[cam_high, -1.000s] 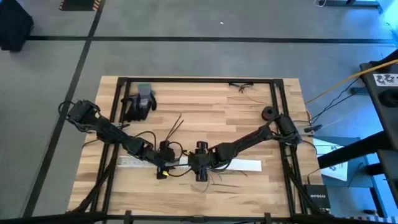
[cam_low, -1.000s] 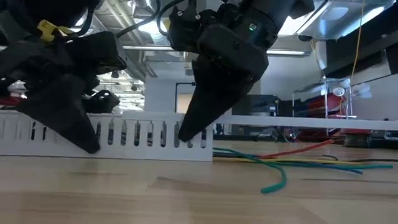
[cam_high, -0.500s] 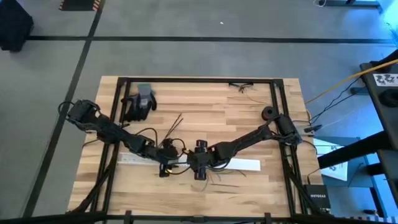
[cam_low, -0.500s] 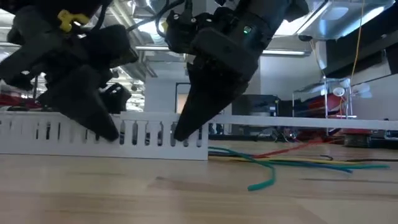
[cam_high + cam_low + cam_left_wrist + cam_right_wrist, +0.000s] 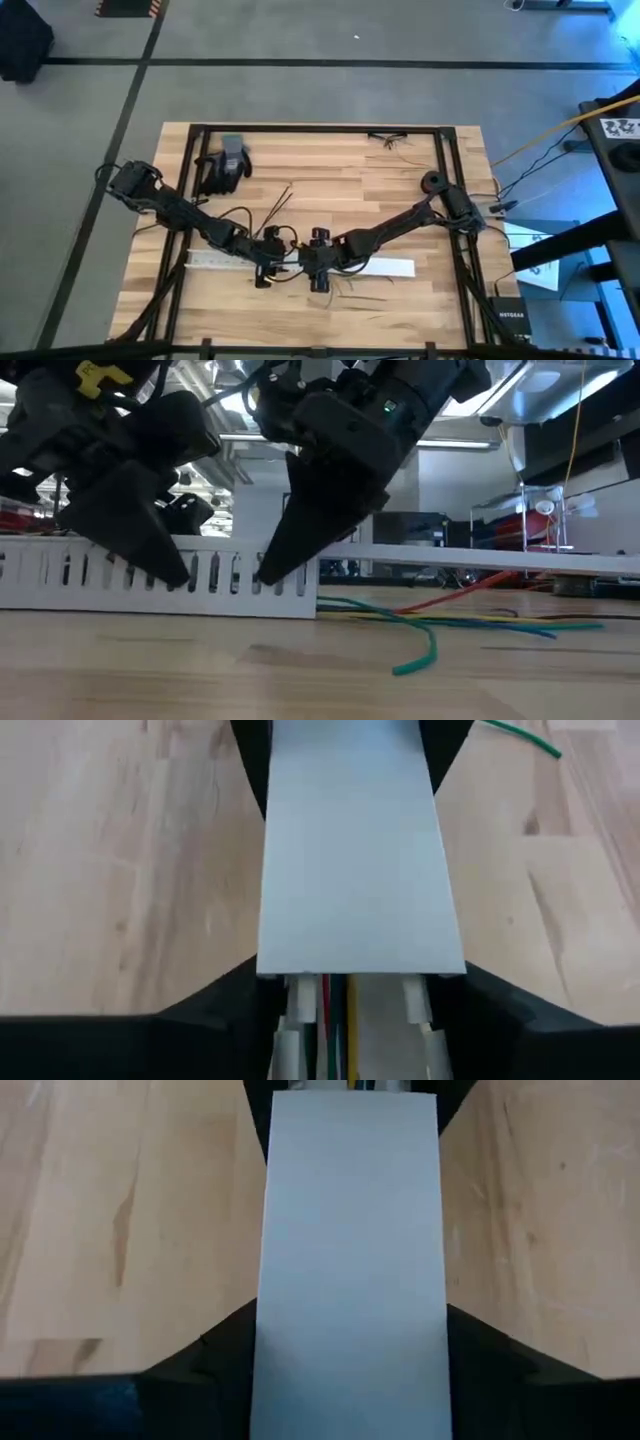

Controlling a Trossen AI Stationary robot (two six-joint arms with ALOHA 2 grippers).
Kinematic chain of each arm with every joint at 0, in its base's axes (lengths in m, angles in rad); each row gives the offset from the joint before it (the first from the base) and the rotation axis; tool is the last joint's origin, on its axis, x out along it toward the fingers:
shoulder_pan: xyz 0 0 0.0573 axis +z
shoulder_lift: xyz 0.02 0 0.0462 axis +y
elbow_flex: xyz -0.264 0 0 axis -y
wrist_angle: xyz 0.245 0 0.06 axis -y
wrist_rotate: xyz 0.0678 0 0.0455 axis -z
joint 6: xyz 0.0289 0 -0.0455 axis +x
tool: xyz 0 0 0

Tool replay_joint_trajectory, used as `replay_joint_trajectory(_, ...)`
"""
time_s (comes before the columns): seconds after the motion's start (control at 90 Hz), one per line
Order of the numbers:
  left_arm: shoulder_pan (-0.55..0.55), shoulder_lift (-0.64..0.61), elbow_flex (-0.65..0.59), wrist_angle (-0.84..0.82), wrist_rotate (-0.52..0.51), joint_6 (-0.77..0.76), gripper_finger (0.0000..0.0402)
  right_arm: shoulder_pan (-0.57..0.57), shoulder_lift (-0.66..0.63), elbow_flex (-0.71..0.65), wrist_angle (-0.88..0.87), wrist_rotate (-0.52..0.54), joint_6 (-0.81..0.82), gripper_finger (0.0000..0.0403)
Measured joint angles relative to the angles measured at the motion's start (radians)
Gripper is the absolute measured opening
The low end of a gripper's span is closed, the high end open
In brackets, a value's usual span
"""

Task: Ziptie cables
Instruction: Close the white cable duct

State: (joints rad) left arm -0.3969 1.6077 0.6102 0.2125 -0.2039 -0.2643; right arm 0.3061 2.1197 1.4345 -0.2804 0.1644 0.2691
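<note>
**Two grippers on one white channel, axis left-right**

Two arms meet at the near-middle of the wooden table (image 5: 350,190). Between them lies a long white slotted duct (image 5: 215,262) with a flat white cover strip (image 5: 395,266) on top, long axis left to right, parallel to the near edge.

Left gripper (image 5: 268,262) straddles the duct from the left. In its wrist view the cover's end (image 5: 358,870) sits between its dark fingers (image 5: 215,1010), and coloured wires (image 5: 340,1020) show inside the open channel beyond that end. Fingers apart by the duct's width and against its walls: judged clamped on the duct.

Right gripper (image 5: 318,264) straddles the same run just to the right, close beside the left one. Its wrist view shows the cover filling the gap between its fingers (image 5: 200,1365): judged clamped on the cover, fingers spread to strip width.

In the low view the right gripper's tips (image 5: 268,572) come down at the duct's right end (image 5: 300,585), the left gripper (image 5: 165,565) further left along the slots.

The cables (image 5: 440,622) (green, yellow, red, blue strands) trail out of the duct's right end along the table, to the right of both grippers; the right arm is nearer to them. A few loose dark strands (image 5: 280,200) lie further back, well apart.

No ziptie visible. Judgement: any sliding move runs along the duct's axis; risk is pinching wires under the cover.
</note>
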Motion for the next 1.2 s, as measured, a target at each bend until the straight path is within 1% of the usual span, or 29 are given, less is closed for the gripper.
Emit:
replay_joint_trajectory(0.156,0.008,-0.001,0.001,-0.003,0.049,0.015,0.0267,0.001,0.000,0.000,0.002,0.000,-0.012,0.0227)
replay_joint_trajectory(0.256,0.015,-0.034,0.009,-0.075,0.051,0.006,0.0285,0.000,0.001,0.000,0.004,0.002,-0.013,0.0227)
replay_joint_trajectory(0.478,0.009,-0.136,0.077,-0.264,0.047,-0.024,0.0291,0.000,0.001,0.001,-0.005,0.003,-0.012,0.0227)
replay_joint_trajectory(0.6,-0.016,-0.187,0.095,-0.408,0.045,-0.074,0.0292,0.000,0.001,0.001,-0.009,0.003,-0.013,0.0227)
replay_joint_trajectory(0.744,-0.057,-0.191,0.088,-0.545,0.001,-0.160,0.0292,0.000,0.001,0.001,-0.010,0.002,-0.013,0.0227)
replay_joint_trajectory(0.822,-0.074,-0.183,0.060,-0.526,-0.007,-0.184,0.0292,0.000,0.001,0.001,-0.010,0.002,-0.013,0.0227)
replay_joint_trajectory(0.956,-0.088,-0.183,0.012,-0.415,-0.011,-0.206,0.0286,0.001,0.001,0.001,-0.012,0.000,-0.016,0.0227)
replay_joint_trajectory(1.078,-0.085,-0.174,-0.023,-0.315,-0.013,-0.200,0.0254,0.002,0.001,0.001,-0.010,-0.003,-0.016,0.0227)
replay_joint_trajectory(1.2,-0.074,-0.146,-0.030,-0.269,-0.012,-0.174,0.0219,0.002,0.000,0.001,-0.013,-0.008,-0.014,0.0227)
